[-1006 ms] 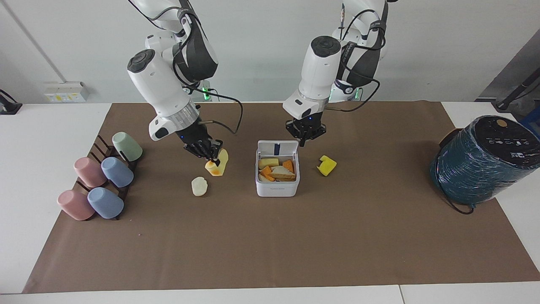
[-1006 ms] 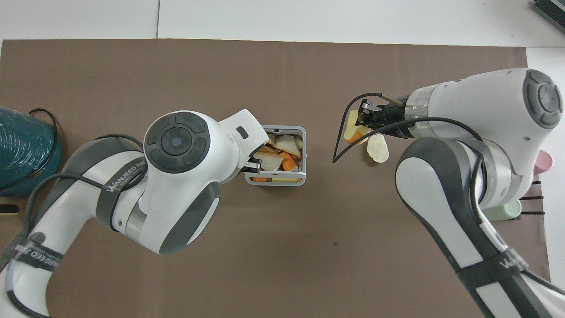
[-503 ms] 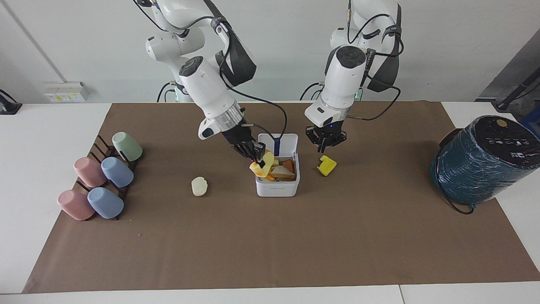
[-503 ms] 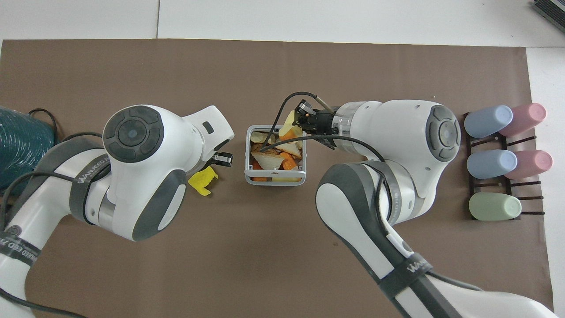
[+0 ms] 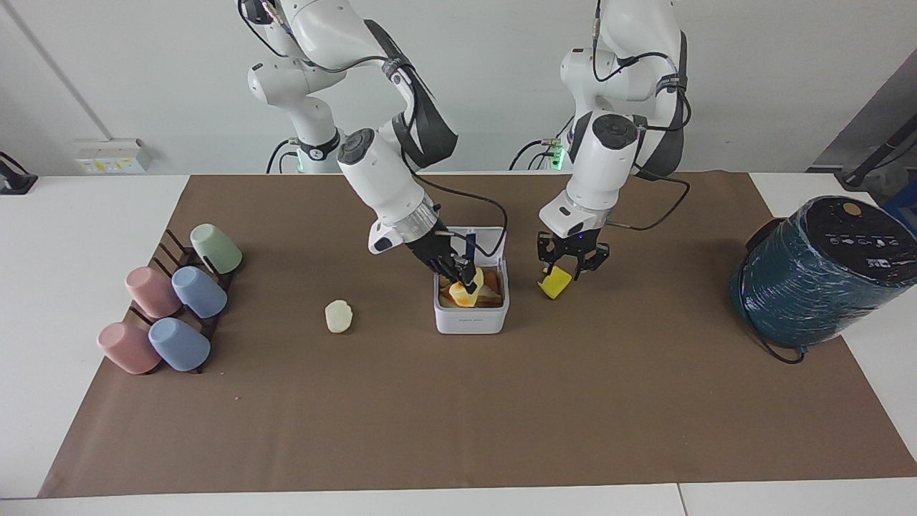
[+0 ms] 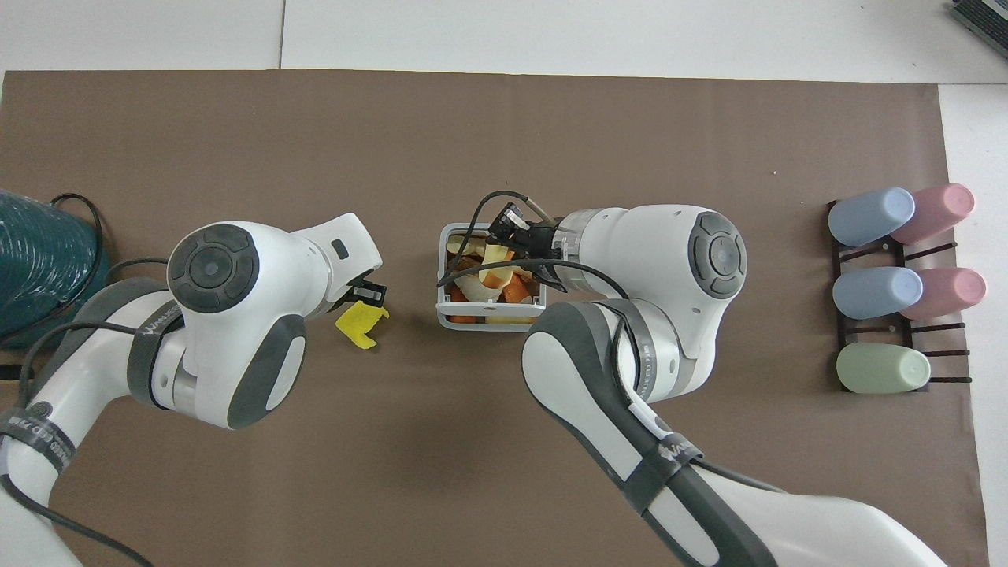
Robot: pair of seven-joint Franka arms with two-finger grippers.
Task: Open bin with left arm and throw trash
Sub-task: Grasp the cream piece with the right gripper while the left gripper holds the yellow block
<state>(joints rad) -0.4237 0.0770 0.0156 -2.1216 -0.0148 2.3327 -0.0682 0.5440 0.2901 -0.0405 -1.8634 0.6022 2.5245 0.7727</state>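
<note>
Left gripper [image 5: 573, 266] spread astride yellow chunk [image 5: 555, 282] (light, squashy foam; pinch flat sides). Right gripper [image 5: 466, 277] over bin [image 5: 471, 317], can't tell.

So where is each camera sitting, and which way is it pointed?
Facing view: high across the table, looking back at the robots; both whole arms show at the top, the right gripper over the open bin, the left gripper over the yellow chunk.
Overhead view: high above the robots' end, looking steeply down and forward; both arms enter from the bottom.
Shared: bin, yellow chunk, cup rack, teal cylinder, half a turn apart.
</note>
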